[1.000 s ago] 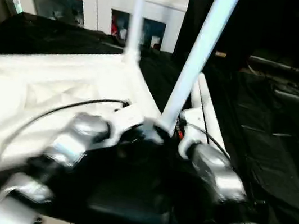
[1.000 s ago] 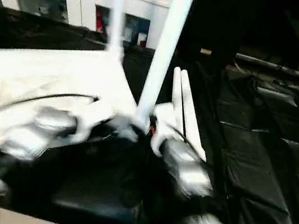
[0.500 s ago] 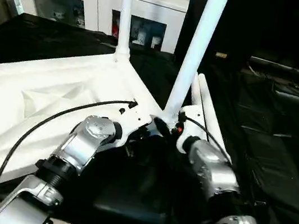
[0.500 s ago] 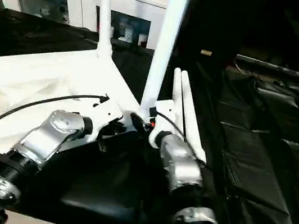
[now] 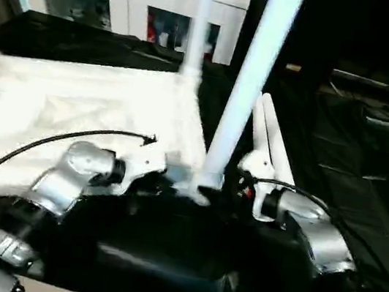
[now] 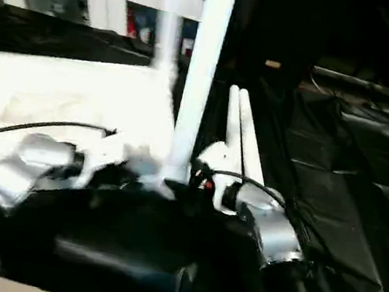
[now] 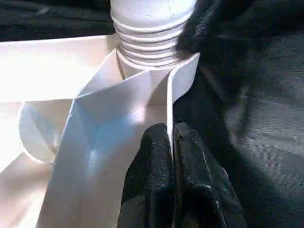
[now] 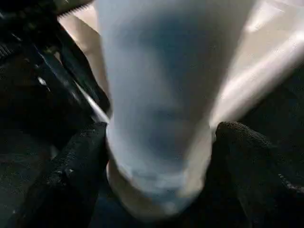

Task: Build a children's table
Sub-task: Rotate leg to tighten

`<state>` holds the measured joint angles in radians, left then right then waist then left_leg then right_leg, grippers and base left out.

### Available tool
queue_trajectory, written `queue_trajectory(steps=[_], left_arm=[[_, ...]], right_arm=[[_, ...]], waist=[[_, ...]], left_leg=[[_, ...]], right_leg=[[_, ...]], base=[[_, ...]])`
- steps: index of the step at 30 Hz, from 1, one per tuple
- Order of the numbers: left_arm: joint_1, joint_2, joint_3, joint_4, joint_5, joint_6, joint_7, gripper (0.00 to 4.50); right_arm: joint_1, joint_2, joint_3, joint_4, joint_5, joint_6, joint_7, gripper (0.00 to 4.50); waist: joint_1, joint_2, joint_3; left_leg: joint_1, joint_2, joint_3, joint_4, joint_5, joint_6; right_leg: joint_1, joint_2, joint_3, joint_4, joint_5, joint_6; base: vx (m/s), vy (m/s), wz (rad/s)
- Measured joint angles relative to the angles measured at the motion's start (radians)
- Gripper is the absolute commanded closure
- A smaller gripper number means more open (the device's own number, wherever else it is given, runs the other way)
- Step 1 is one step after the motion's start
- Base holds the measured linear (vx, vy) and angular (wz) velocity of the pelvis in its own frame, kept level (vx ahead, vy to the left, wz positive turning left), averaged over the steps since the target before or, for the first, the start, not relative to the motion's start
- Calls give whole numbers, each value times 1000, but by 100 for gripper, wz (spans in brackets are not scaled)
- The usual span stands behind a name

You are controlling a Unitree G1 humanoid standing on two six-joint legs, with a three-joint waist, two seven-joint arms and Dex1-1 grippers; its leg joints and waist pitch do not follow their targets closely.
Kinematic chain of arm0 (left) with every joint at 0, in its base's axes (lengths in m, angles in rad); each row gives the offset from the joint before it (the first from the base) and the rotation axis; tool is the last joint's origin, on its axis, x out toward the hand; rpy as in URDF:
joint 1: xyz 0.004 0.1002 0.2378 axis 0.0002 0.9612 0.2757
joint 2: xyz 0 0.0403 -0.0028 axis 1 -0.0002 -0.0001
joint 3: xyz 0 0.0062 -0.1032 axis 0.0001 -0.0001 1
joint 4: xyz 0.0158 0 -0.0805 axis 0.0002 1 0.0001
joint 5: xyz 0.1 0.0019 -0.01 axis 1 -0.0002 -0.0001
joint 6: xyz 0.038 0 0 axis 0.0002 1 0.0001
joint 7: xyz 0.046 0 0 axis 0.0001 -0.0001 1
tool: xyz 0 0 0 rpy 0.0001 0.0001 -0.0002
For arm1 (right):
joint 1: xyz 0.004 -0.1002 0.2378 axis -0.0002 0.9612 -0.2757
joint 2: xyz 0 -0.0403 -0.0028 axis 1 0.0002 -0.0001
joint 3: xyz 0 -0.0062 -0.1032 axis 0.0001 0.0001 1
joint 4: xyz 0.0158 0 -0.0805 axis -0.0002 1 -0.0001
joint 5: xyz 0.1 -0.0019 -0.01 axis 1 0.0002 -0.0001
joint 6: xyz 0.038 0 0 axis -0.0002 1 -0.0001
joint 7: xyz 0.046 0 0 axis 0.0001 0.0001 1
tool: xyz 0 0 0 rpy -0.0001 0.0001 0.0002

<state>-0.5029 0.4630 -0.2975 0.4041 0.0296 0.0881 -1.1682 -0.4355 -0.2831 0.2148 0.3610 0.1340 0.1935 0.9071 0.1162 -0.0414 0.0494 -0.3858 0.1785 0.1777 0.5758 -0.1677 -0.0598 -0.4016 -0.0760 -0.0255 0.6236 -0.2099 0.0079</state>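
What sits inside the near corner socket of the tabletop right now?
The threaded end of a leg stands in the corner socket of the tabletop. A few threads show above the rim; the socket wall covers whatever lies deeper.

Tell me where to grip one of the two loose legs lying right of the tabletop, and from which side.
Probably at mid-shaft on the outer loose leg, from above, gripper straddling it crosswise. Both legs lie flat, side by side and touching on the black cloth, so the fingers fit the outer flank but hardly between them. The near ends lie close by the right gripper, which clasps the upright leg at the tabletop corner.
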Motion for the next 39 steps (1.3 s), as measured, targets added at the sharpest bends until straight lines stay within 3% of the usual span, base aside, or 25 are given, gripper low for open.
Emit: queue_trajectory(steps=[9, 10, 12, 19, 24, 27, 31, 34, 39], left_arm=[[16, 36, 0, -7, -31, -14, -65, 450], [17, 38, 0, -7, -33, -18, -68, 450], [17, 39, 0, -7, -33, -21, -70, 450], [18, 40, 0, -7, -33, -23, -69, 450], [21, 36, 4, -5, -32, -22, -51, 450], [20, 24, 9, -5, -18, -11, 1, 450], [-22, -63, 14, 47, 43, 33, 143, 450], [-78, -154, 15, 120, 84, 101, 290, 450], [-99, -243, 15, 144, 123, 172, 415, 450]], right_arm=[[29, -44, 24, -72, 25, 35, 85, 69], [35, -44, 26, -75, 25, 36, 87, 94], [39, -43, 31, -74, 24, 38, 88, 94], [38, -34, 31, -73, 20, 38, 79, 163], [39, -3, 25, -59, 21, 38, 47, 175], [42, 45, -7, -34, 22, 46, -28, 176], [25, 139, -66, 43, 7, 34, -233, 176], [-45, 236, -113, 159, -32, 17, -462, 176], [-111, 294, -151, 274, -58, -21, -619, 176]], waist=[[1, -1, 0], [1, -1, 0], [1, -1, 0], [0, -1, 0], [-2, -2, 1], [-5, -3, 1], [-4, -2, 0], [-7, -1, 0], [-6, 3, -2]], left_leg=[[1, 1, 0, 0, 0, 0], [1, 2, 0, 0, 0, 0], [1, 2, 0, 0, 0, 0], [1, 2, 0, 1, 0, 0], [1, 4, 0, 3, 0, 0], [1, 9, 0, 5, 2, -4], [6, 10, 0, 4, 2, -5], [12, 10, 0, 2, 3, -5], [18, 9, 0, 1, 3, -5]], right_leg=[[0, 0, -2, 2, 0, 0], [0, 0, -2, 3, 0, 0], [0, 0, -3, 3, 0, 0], [1, 0, -4, 4, 0, 0], [1, 0, -6, 5, 1, -1], [2, 0, -12, 6, 2, -3], [4, 0, -14, 6, 4, -4], [7, -1, -13, 7, 2, -1], [12, -1, -14, 4, 2, 0]], base=[[0, 0, 0], [0, 0, 0], [0, 0, 0], [0, 0, 0], [0, 0, 0], [0, 0, 0], [0, 0, 0], [0, 0, 0], [0, 0, 0]])
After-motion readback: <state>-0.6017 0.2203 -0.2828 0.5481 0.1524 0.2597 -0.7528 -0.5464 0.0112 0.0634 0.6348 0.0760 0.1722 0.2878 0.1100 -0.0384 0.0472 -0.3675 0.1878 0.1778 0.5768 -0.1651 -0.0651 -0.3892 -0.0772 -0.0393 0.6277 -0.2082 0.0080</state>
